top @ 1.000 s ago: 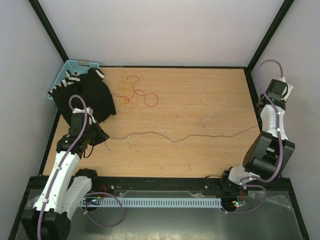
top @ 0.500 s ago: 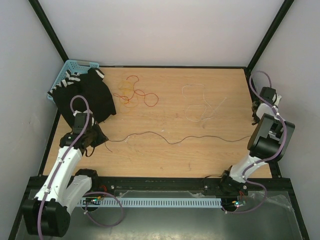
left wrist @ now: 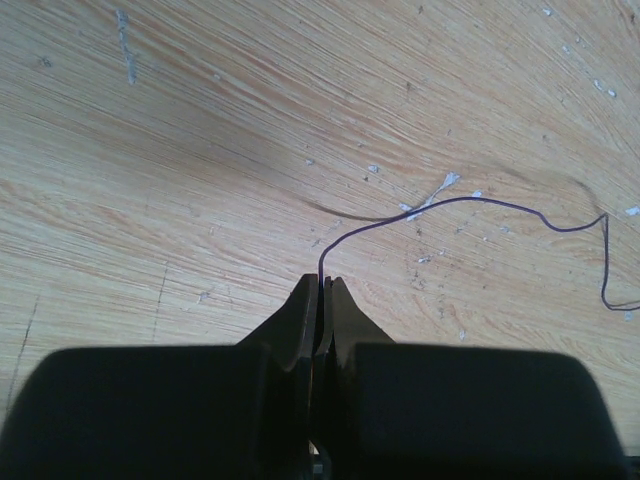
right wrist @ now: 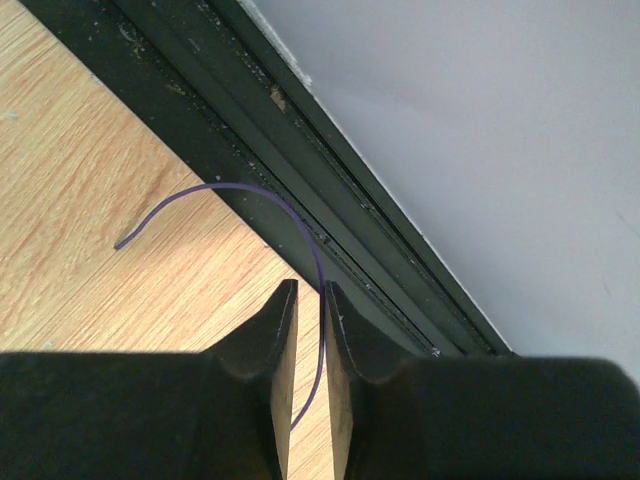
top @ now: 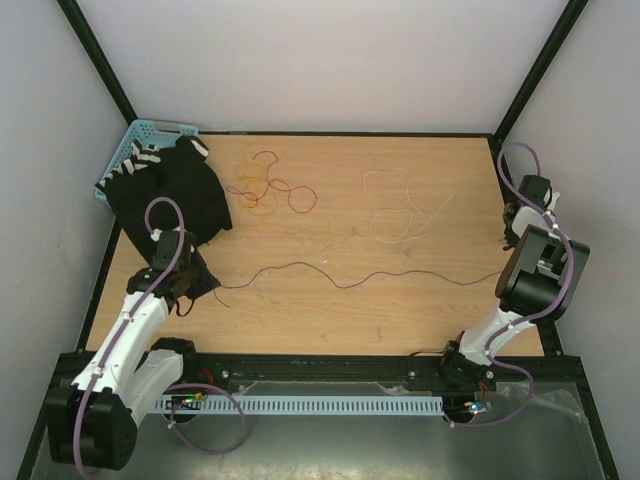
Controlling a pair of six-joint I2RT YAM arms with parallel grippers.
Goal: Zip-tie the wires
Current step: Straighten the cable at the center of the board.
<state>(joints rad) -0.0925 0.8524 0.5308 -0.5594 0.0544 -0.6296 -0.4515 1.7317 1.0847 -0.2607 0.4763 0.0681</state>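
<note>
Enclosure: white walls, black frame, wood worktop [top: 350, 325].
- Far-L corner: blue basket [top: 135, 138], black cloth [top: 185, 195] draped from it onto the worktop.
- Red wire [top: 275, 187]: loose curls, far-centre L, just beside the cloth.
- Whitish wire [top: 400, 215]: loose loops, far-centre R, well apart from the red.
- Dark wire [top: 340, 283]: one long wavy strand across the worktop, L to R, between the two arms.
- L gripper [left wrist: 320, 285]: jaws closed, pinching the dark wire's L end.
- R gripper [right wrist: 308, 290]: by the R frame rail [right wrist: 200, 95]; jaws slightly parted, dark wire running loose through the gap, its tip on the wood.
</note>
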